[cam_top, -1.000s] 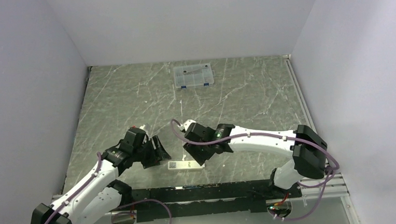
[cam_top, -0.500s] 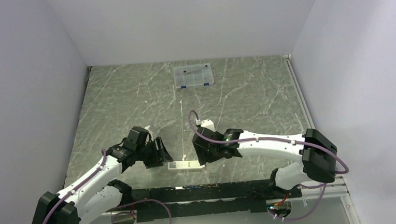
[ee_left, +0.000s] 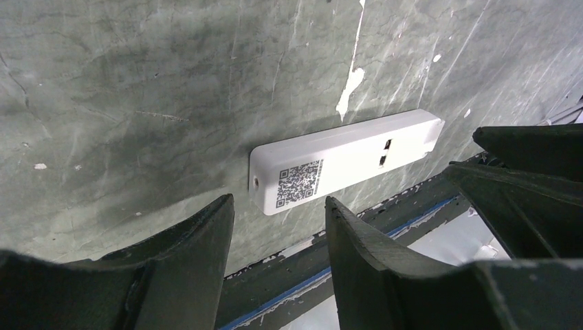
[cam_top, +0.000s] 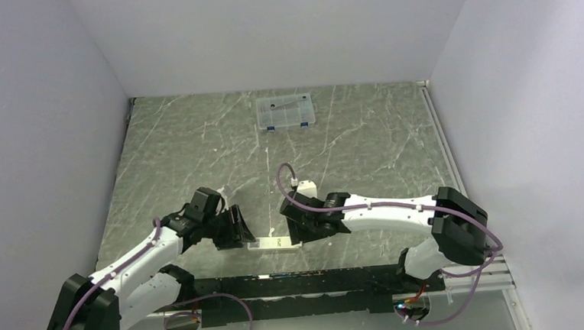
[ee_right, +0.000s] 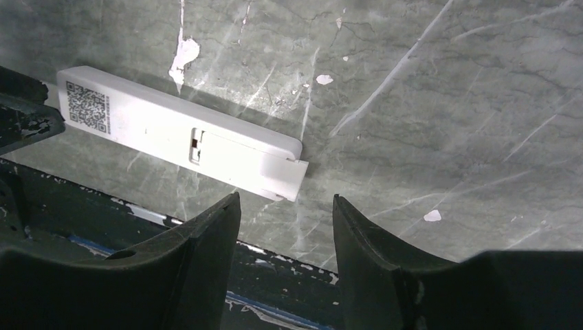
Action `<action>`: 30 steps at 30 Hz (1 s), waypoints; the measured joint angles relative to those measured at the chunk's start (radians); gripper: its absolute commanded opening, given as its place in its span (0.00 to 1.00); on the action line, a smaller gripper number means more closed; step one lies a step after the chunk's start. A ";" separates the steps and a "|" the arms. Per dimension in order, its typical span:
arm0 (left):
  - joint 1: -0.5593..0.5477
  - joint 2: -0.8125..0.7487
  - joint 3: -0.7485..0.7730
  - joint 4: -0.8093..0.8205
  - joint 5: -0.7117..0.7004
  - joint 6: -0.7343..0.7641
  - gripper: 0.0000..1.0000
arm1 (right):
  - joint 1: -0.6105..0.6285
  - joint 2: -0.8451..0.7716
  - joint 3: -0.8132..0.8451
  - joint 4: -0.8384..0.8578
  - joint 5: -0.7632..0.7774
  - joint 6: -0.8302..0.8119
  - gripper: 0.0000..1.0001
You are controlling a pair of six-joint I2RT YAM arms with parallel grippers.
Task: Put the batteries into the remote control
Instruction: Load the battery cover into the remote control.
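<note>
R gripper [ee_right: 285, 203] has dropped nearer remote [cam_top: 273, 243] since 0.5 s back; L gripper [ee_left: 278, 206] edged in too. Both arms stretch low and inward, jaws spread, holding nothing. Remote lies back-up, QR label showing, at near edge of grey marble table [cam_top: 195, 140], between grippers. White walls. Clear box [cam_top: 286, 112] far centre.

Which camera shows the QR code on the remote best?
Left wrist: the QR code on the remote is large and sharp. Right wrist shows it about as large, at an angle; top external barely resolves it.
</note>
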 measured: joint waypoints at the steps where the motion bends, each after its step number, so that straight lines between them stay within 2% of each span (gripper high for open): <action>1: 0.000 0.000 -0.001 0.001 0.000 0.000 0.57 | 0.001 0.006 0.000 0.001 0.000 0.002 0.55; 9: 0.000 0.013 -0.002 0.012 0.011 0.001 0.50 | 0.009 0.047 0.000 0.026 -0.002 0.019 0.55; 30: 0.000 0.053 -0.013 0.048 0.043 0.009 0.47 | 0.016 0.094 0.009 0.027 0.014 0.064 0.54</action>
